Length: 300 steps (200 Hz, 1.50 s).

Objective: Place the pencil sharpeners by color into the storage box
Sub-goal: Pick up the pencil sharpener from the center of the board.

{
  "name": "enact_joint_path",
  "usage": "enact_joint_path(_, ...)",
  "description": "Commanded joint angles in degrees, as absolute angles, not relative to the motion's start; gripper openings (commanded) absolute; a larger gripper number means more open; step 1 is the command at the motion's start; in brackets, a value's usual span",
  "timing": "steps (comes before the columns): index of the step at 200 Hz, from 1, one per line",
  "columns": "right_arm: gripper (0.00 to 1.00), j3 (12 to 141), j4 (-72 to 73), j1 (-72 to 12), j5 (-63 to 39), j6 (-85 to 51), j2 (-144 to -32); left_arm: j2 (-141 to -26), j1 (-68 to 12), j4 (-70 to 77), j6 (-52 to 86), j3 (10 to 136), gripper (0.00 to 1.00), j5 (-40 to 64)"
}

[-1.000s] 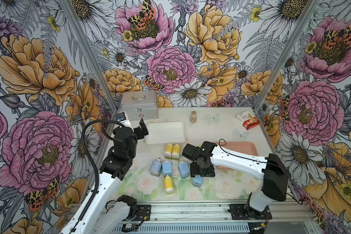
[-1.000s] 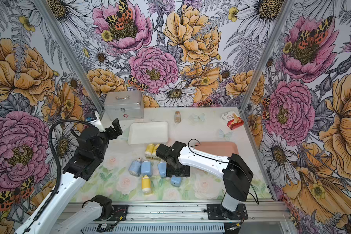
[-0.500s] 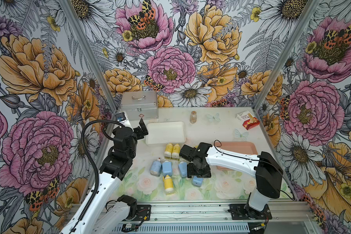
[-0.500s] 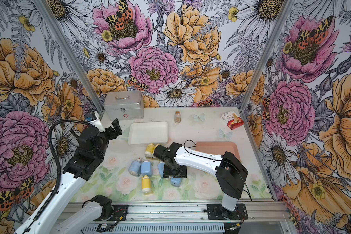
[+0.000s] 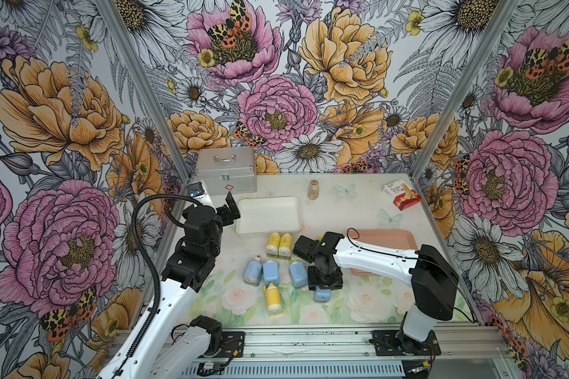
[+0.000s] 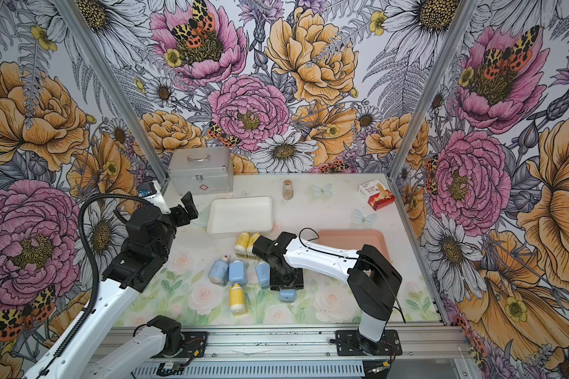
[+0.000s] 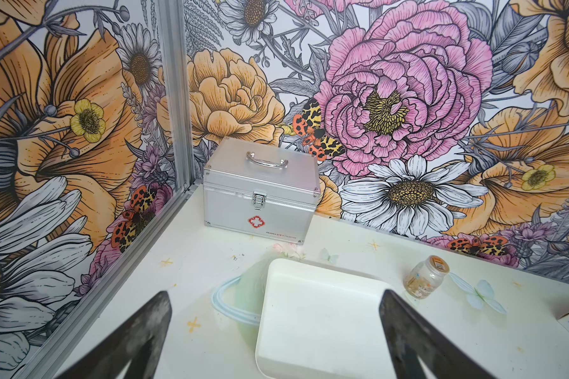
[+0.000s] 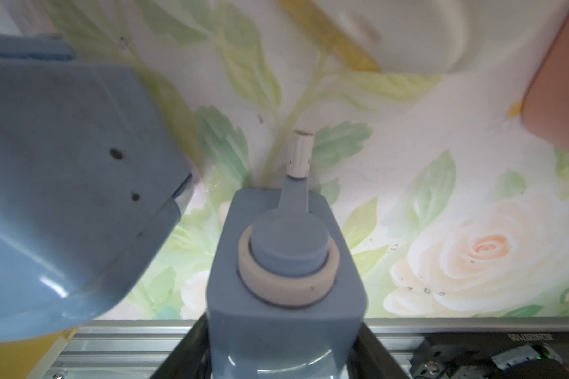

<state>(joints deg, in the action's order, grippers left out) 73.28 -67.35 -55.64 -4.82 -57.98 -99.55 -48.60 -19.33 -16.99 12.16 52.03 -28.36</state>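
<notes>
My right gripper (image 5: 322,288) points down near the table's front, shut on a blue pencil sharpener (image 8: 284,279) that stands on the mat; its fingers press both sides of the body. Three more blue pencil sharpeners (image 5: 271,271) lie in a row just to its left. A yellow one (image 5: 272,295) lies in front of them, and two yellow ones (image 5: 279,243) sit by the white storage box (image 5: 268,215). A pink storage box (image 5: 391,239) lies behind the right arm. My left gripper (image 7: 275,295) hangs open and empty beside the white box's left edge.
A closed silver case (image 5: 226,170) stands at the back left corner. A small brownish vial (image 5: 313,189) and a red and white carton (image 5: 402,196) stand along the back. Wall panels close three sides, and a metal rail (image 5: 309,344) runs along the front.
The right gripper has shifted slightly left and down over the blue sharpener, and its jaws have narrowed onto it. The left arm has not moved.
</notes>
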Motion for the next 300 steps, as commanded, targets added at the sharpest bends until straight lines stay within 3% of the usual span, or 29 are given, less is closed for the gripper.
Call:
enact_joint_path(1, 0.61, 72.7, -66.8, -54.9, -4.5, -55.7, -100.5, -47.9, -19.8, -17.5, 12.0, 51.1, 0.99, -29.8)
enact_joint_path(63, 0.61, 73.1, -66.8, -54.3, -5.0, -52.1, -102.0, -47.9, -20.1, -17.5, 11.9, 51.1, 0.99, -29.8)
enact_joint_path(108, 0.45, 73.1, -67.0, -54.2, -5.0, -51.2, -101.2, -48.1, -20.4, -17.5, 11.8, 51.1, 0.99, -30.0)
enact_joint_path(161, 0.37, 74.9, -71.9, -54.0, -4.0, -49.1, -96.7, -48.1, -20.5, -17.6, 11.8, 51.1, 0.99, -29.9)
enact_joint_path(300, 0.33, 84.3, -85.6, -43.4, 1.1, -39.4, -90.4, -47.5, -20.5, -17.5, 11.8, 51.1, 0.99, -30.0)
